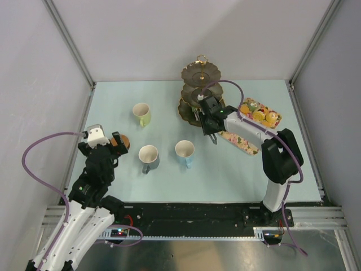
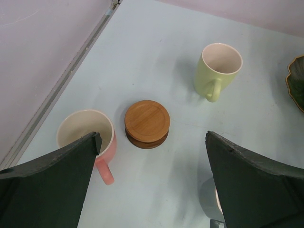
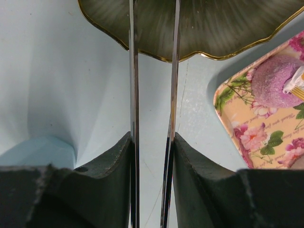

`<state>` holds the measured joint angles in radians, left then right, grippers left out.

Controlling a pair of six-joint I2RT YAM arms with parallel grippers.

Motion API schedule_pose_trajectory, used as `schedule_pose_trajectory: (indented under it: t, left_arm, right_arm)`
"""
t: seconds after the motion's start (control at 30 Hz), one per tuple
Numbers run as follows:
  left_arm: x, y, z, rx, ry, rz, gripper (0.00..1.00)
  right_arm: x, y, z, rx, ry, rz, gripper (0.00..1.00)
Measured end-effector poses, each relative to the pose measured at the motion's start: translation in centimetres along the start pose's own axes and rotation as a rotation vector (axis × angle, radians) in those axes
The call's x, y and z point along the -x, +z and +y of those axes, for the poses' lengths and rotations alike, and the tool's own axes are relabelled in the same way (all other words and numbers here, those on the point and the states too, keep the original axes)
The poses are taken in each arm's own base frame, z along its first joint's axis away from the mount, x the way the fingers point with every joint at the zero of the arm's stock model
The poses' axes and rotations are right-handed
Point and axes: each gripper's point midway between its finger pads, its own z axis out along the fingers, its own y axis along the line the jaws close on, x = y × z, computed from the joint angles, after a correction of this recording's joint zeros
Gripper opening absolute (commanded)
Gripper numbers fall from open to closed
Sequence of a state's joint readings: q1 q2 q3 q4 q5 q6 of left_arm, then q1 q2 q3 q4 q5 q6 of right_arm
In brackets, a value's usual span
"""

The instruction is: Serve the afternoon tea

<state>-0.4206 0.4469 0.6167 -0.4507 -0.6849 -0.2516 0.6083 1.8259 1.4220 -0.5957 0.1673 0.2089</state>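
I count one dark gold-rimmed three-tier stand (image 1: 198,90) at far centre, with one floral rectangular tray (image 1: 245,144) beside it. There are four mugs. The yellow-green mug (image 1: 141,114), grey mug (image 1: 149,158) and blue mug (image 1: 184,152) show overhead, but the pink mug (image 2: 85,135) shows only on my left wrist camera. The round brown coasters (image 2: 147,122) are stacked, and I can't count them. The small cakes (image 1: 259,114) on the tray blur together. My left gripper (image 2: 153,137) is spread wide. The right gripper (image 3: 152,140) pinches thin metal tongs (image 3: 134,71).

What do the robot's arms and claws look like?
The left arm and right arm mix black joints with white links, each trailing a purple cable. A white block sits on the left wrist. The left claw and right claw have chunky matte dark-grey fingers.
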Motion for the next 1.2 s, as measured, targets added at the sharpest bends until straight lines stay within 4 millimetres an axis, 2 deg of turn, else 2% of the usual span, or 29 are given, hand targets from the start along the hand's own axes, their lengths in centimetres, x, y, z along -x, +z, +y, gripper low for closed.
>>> schedule_pose_trajectory:
  t: [0.3,0.43,0.57,0.67,0.83,0.93,1.1,1.2]
  left_arm:
    - [0.0,0.0,0.0,0.000,0.000,0.000,1.00]
    - [0.0,0.0,0.0,0.000,0.000,0.000,1.00]
    - [0.0,0.0,0.0,0.000,0.000,-0.001,1.00]
    - [0.0,0.0,0.0,0.000,-0.001,-0.002,1.00]
    - [0.0,0.0,0.0,-0.001,-0.002,-0.002,1.00]
    - [0.0,0.0,0.0,-0.001,-0.002,-0.002,1.00]
    - [0.1,0.0,0.0,-0.001,-0.002,-0.002,1.00]
    - [0.0,0.0,0.0,-0.001,-0.002,-0.002,1.00]
  right_arm:
    - [0.0,0.2,0.0,0.002,0.013,0.003,0.55]
    - [-0.3,0.0,-0.1,-0.001,0.016,0.015,0.57]
    - [-0.5,-1.1,-0.3,-0.004,0.021,0.020,0.58]
    - [-0.3,-2.7,-0.6,-0.004,0.028,0.001,0.58]
    - [-1.3,-6.6,-1.9,-0.013,0.053,-0.027,0.58]
    - [-2.4,-8.5,-3.0,-0.028,0.076,-0.028,0.58]
    - [-5.5,-10.9,-5.5,-0.080,0.133,0.011,0.58]
    - [-7.0,-12.0,-7.8,-0.124,0.198,0.034,0.57]
